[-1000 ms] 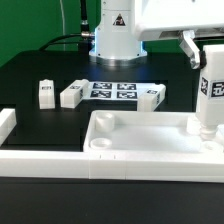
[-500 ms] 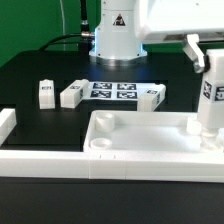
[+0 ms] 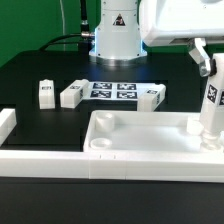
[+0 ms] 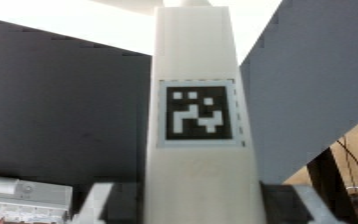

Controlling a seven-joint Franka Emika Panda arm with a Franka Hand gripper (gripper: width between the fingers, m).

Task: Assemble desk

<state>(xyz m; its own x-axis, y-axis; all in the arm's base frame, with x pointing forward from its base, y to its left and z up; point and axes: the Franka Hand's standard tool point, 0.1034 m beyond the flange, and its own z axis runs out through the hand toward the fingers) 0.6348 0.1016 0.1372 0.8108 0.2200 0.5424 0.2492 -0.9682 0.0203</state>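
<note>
A white leg point(image 3: 211, 108) is being gripped near its upper end by the hand point(image 3: 207, 62), which is being judged closed on it from the way the leg is being carried. The leg's foot is being stood at the corner socket of the tray top point(image 3: 150, 135) on the exterior view's right, leaning slightly rather than plumb; whether it is seated cannot be told. The tray top is lying on the black desk point(image 3: 40, 70), just behind the white rail point(image 3: 40, 160). Risk as judged: with the leg being leaned, it could be jammed or cross-seated if pushed or twisted. The tray is not being held down, so it could be dragged or spun along. The smooth plastic could be slipped in the grip. Labels: a black-and-white square tag point(image 4: 199, 112) is being shown on the leg, pattern only, no letters. Similar tags are being carried by the three loose legs point(image 3: 72, 94) and the marker board point(image 3: 112, 90). A warning triangle point(image 3: 118, 18) is being shown on the robot base, text unreadable.
</note>
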